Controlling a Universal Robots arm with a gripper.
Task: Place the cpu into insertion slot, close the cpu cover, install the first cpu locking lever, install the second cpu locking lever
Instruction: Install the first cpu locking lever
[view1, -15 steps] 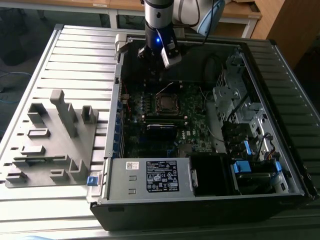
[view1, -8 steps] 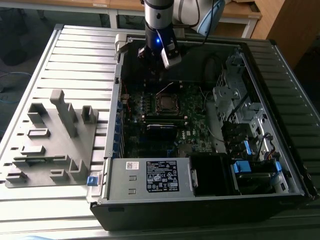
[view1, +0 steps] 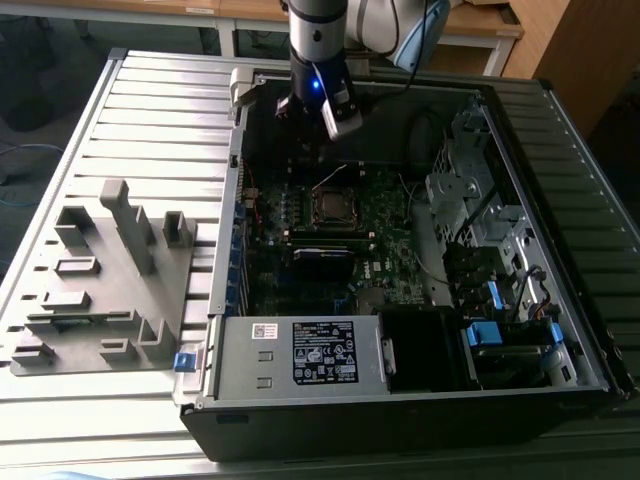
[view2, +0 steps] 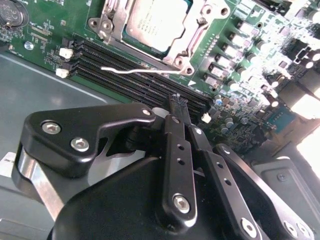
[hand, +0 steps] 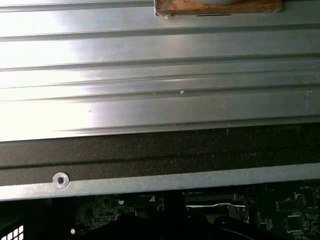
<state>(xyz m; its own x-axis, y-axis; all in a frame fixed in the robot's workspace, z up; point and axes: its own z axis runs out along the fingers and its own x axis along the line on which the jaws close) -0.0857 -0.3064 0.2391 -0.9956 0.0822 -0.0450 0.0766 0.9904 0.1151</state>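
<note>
In the second wrist view the cpu (view2: 157, 22) lies grey-silver side up in the insertion slot (view2: 116, 31). The cpu cover (view2: 197, 30) lies flat around it as a silver frame. A thin silver locking lever (view2: 140, 70) sticks out free over the long black memory slots (view2: 125, 65). My gripper (view2: 177, 102) hangs above those slots, a short way from the lever, with its black fingers (view2: 175, 150) shut together and nothing between them. In the exterior view the arm's wrist (view1: 318, 85) is over the back of the open case, beyond the insertion slot (view1: 335, 205).
The open computer case (view1: 400, 400) lies on a ribbed metal table (view1: 150, 110). A grey fixture block (view1: 100, 280) stands on the exterior view's left. Drive cages and cables (view1: 480, 210) crowd the exterior view's right. A silver power supply (view1: 300, 355) sits at the front.
</note>
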